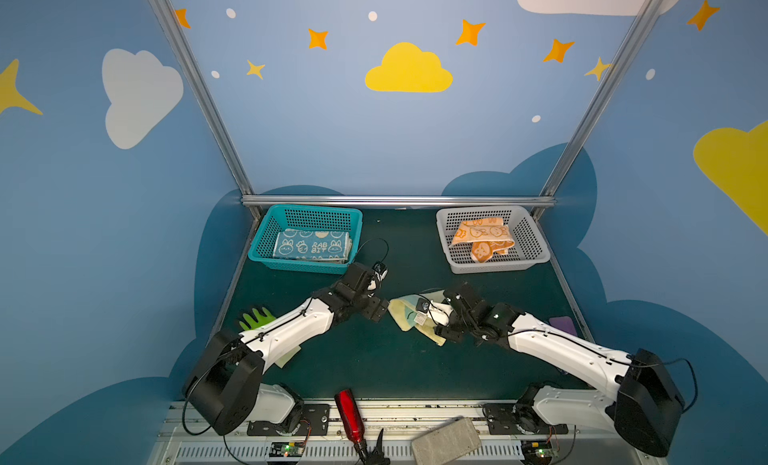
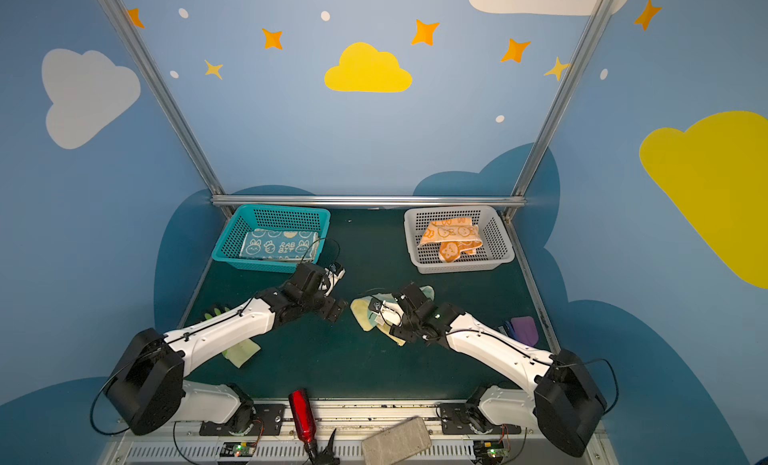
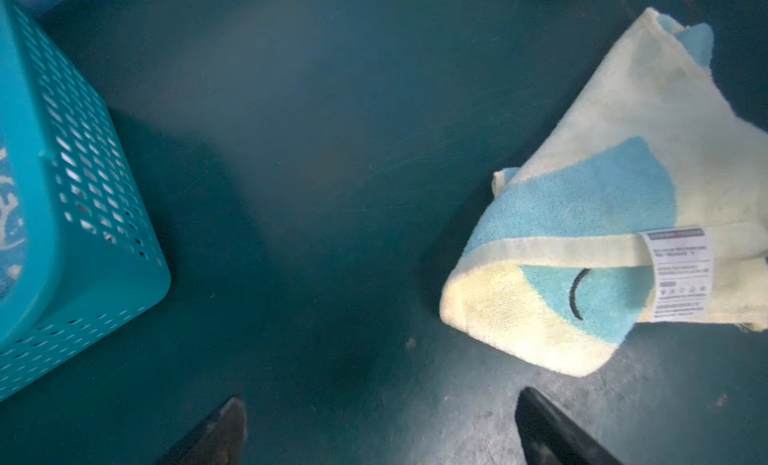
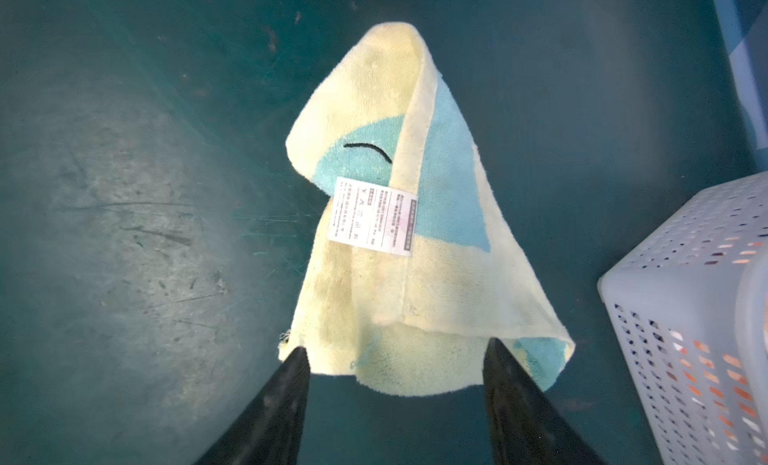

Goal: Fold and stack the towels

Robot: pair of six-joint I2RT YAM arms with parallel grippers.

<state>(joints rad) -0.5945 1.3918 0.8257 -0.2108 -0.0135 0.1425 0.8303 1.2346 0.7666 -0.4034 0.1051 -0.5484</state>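
- Three towels show in both top views. A yellow-and-blue towel lies loosely doubled on the green mat, a blue rabbit towel lies flat in the teal basket, and an orange towel sits rumpled in the grey basket. There are two baskets and two arms.
- Bare mat lies open around the yellow-and-blue towel. Both baskets stand beyond it, one to each side, and neither touches it.
- The right gripper has its fingers parted and clamps nothing. Its tips straddle the yellow-and-blue towel's near hem, and a white care label faces up just beyond them.
- The left gripper, fingers spread wide, hangs over bare mat beside that towel's folded corner, clear of the cloth.
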